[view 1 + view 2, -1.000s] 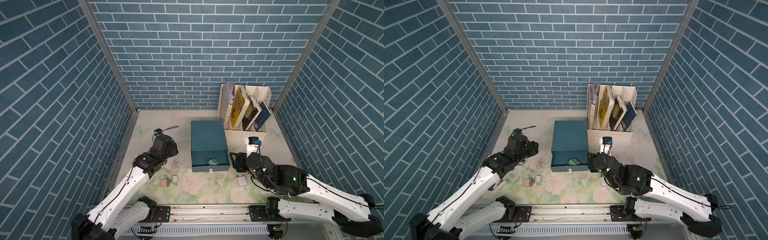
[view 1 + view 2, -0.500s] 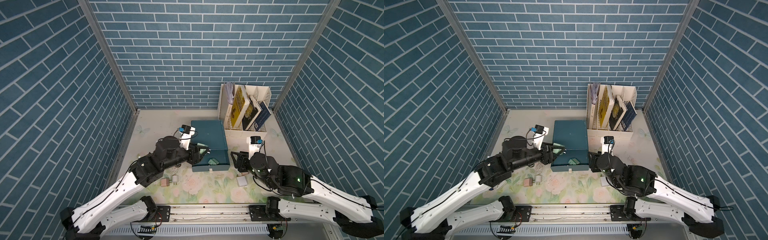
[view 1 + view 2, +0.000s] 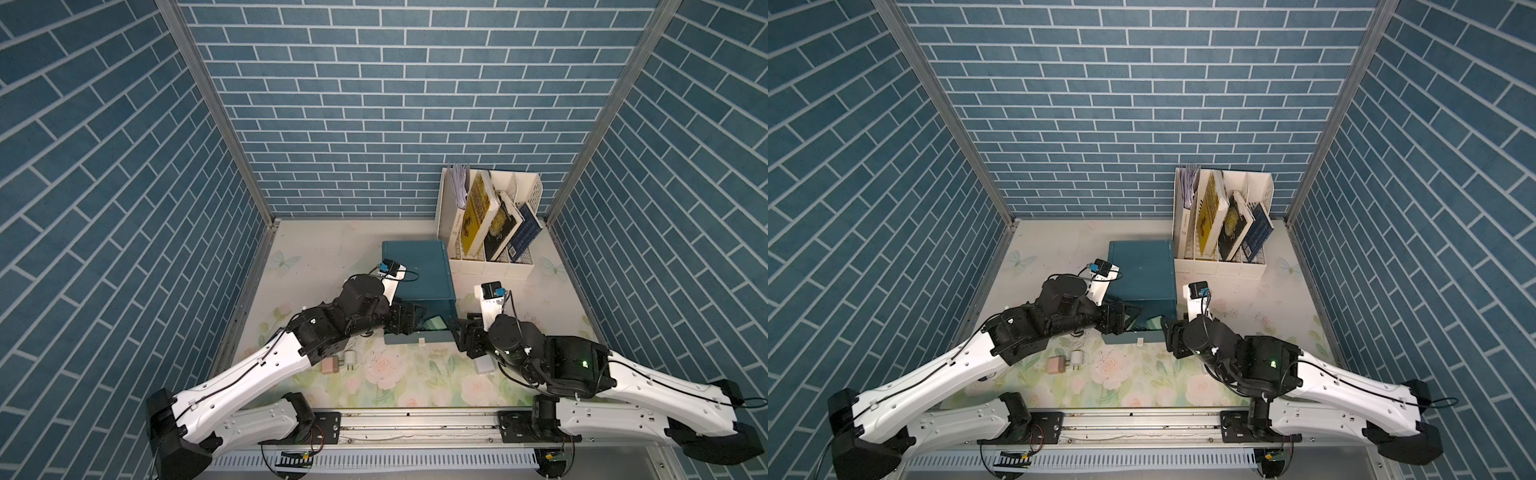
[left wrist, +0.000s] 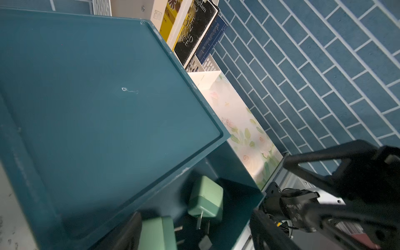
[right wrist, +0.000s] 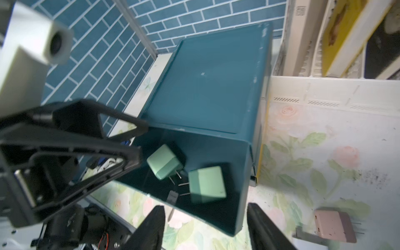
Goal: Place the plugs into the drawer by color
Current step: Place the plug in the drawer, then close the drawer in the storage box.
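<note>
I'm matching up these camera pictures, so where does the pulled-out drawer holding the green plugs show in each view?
In a top view: open drawer just below centre.
In a top view: same place.
Left wrist: bottom middle.
Right wrist: lower middle.
Shared landmark: white book rack, in all four.

— Colours of the left arm [image 3: 249, 374] and right arm [image 3: 665, 386]?
— White shells, black joints, thin black cables. The left hand [image 3: 417, 318] is black, triangular-framed.
— Lights?
— One green light [image 3: 585, 363], on the right wrist.
</note>
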Robot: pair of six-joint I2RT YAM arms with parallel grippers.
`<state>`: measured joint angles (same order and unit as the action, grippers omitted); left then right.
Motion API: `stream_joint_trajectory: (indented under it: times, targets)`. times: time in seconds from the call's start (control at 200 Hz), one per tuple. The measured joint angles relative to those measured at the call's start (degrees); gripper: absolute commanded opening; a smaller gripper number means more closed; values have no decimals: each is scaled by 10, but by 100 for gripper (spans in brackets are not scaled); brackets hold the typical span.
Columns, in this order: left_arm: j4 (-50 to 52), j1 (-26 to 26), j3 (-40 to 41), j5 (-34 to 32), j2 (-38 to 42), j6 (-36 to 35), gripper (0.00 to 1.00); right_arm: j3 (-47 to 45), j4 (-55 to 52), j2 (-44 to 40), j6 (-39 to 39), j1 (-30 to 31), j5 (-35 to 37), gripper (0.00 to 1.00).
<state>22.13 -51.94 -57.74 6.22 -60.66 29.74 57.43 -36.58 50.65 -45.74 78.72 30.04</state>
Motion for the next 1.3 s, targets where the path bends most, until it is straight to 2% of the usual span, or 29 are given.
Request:
stream_joint_trajectory:
  times: [0.07,0.26,0.405,0.68,0.845,1.3]
  targets:
    - [9,0,-13,-22,-2,-2,79,7,13,16,16,36,-2,66]
    - [36,5,-76,-133,-4,-4,79,29,38,76,36,146,2,65]
    - [40,37,-87,-163,-16,-7,74,26,42,120,21,179,2,60]
    - [37,86,-50,-146,-72,-6,76,-56,58,105,-83,180,37,55]
    - [33,102,-24,-134,-77,-3,73,-60,62,112,-130,161,59,52]
    - [-16,108,5,-95,-69,-1,66,-34,113,174,-127,38,45,49]
